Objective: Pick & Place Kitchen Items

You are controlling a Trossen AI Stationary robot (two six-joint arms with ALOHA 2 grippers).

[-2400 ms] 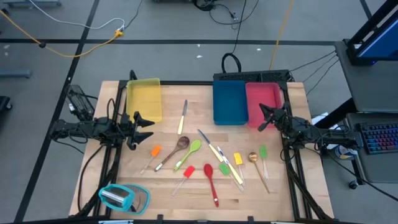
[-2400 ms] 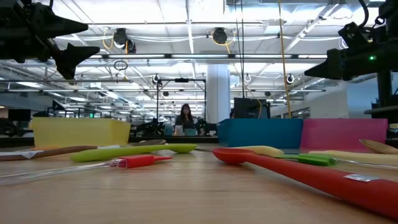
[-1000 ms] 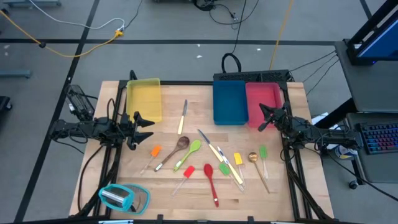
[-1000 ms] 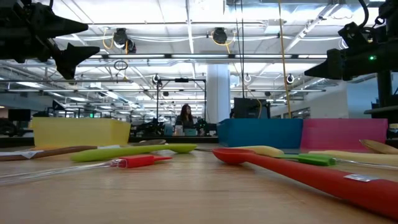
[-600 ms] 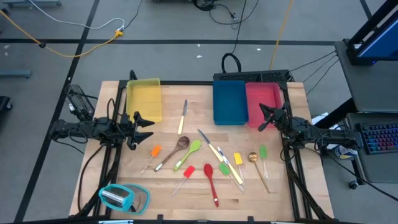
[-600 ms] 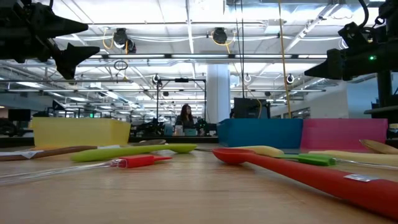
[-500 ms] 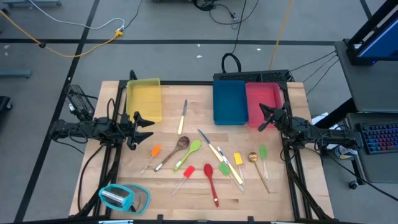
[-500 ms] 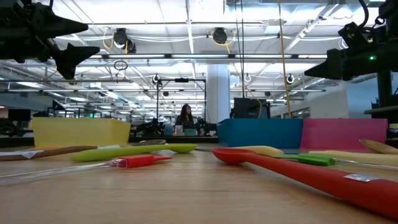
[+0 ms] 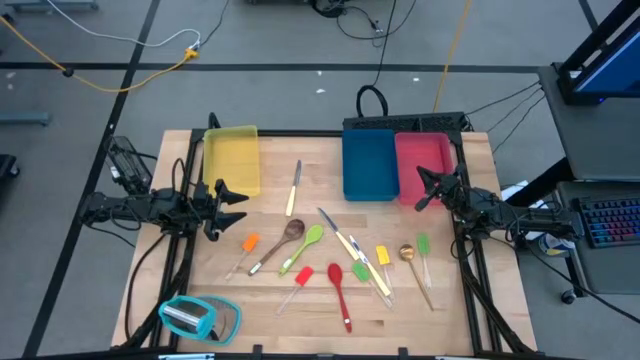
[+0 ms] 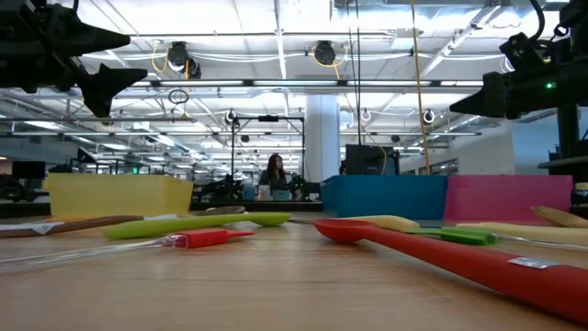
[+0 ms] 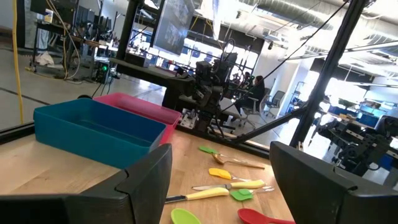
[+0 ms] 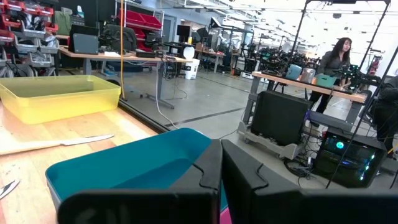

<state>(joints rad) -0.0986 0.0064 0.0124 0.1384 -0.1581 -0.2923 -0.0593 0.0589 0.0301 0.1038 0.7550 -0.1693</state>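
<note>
The kitchen items lie flat on the wooden table (image 9: pixel 270 310). They include a cream-handled knife (image 9: pixel 294 190), a brown wooden spoon (image 9: pixel 280 243), a green spoon (image 9: pixel 306 245), an orange spatula (image 9: pixel 246 248), a red spatula (image 9: pixel 301 281), a red spoon (image 9: pixel 340 295), a yellow spatula (image 9: pixel 382 257) and a gold spoon (image 9: pixel 411 260). My left gripper (image 9: pixel 240 205) hangs open above the table's left side, left of the items. My right gripper (image 9: pixel 418 190) hangs shut over the pink tray's near end. Both are empty.
A yellow tray (image 9: pixel 232 160) stands at the far left. A blue tray (image 9: pixel 368 165) and a pink tray (image 9: pixel 430 150) stand side by side at the far right. A teal-and-clear rounded object (image 9: pixel 198 318) lies at the near left corner. A person (image 10: pixel 275 172) sits in the room beyond the table.
</note>
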